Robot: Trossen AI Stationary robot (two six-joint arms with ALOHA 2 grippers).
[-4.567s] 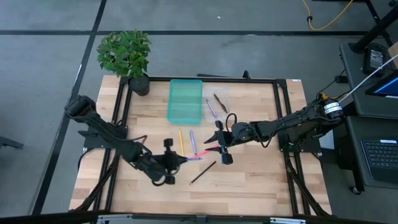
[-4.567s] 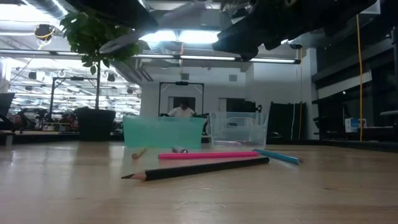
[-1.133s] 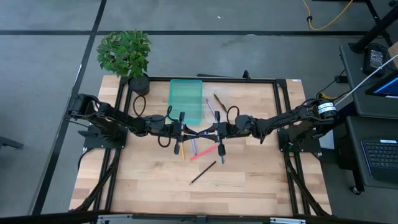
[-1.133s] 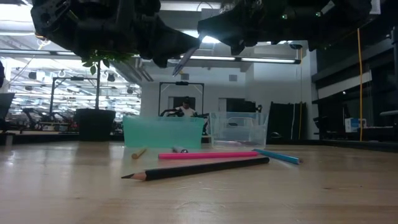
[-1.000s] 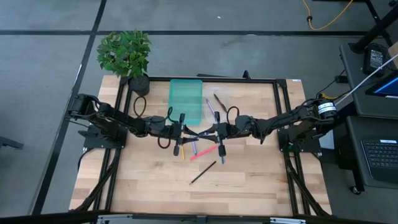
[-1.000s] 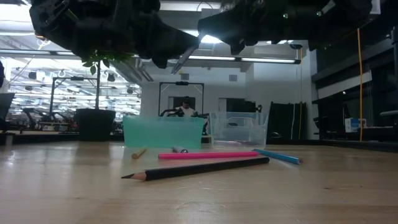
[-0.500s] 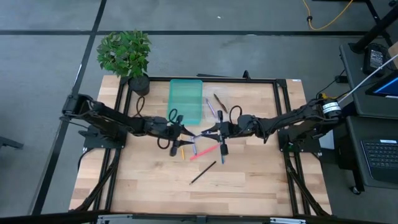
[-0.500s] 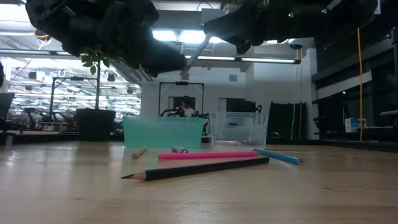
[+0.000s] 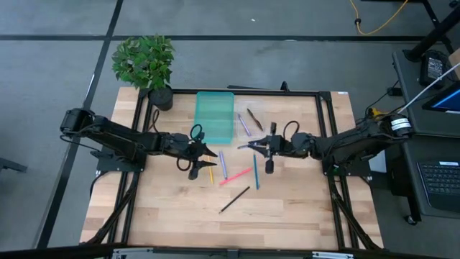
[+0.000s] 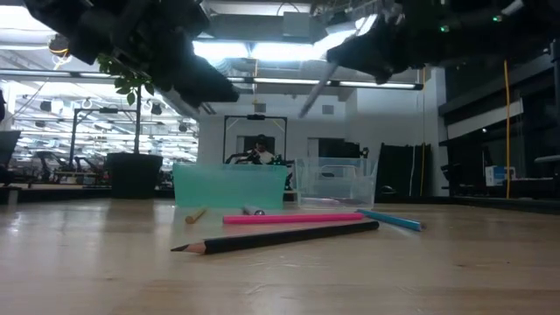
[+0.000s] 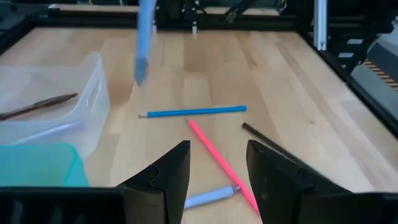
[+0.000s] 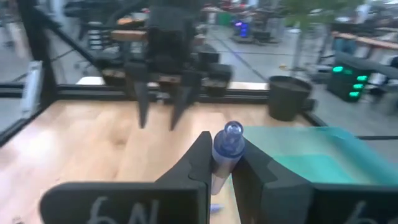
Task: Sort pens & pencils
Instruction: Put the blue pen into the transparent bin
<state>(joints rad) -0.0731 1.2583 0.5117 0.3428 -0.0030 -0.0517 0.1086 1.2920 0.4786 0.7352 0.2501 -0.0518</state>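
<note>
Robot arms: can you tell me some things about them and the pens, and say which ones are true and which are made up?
1. The right gripper is shut on a pen. True.
2. The left gripper is squeezing the pink pen. False: its fingers are open and hold nothing; the pink pen lies on the table.
3. The teal tray stands beside the clear tray. True.
4. The black pencil is in the teal tray. False: it lies on the table, nearer the front edge than the other pens.
5. The plant stands in the middle of the table. False: it stands at a back corner, on the left arm's side.
</note>
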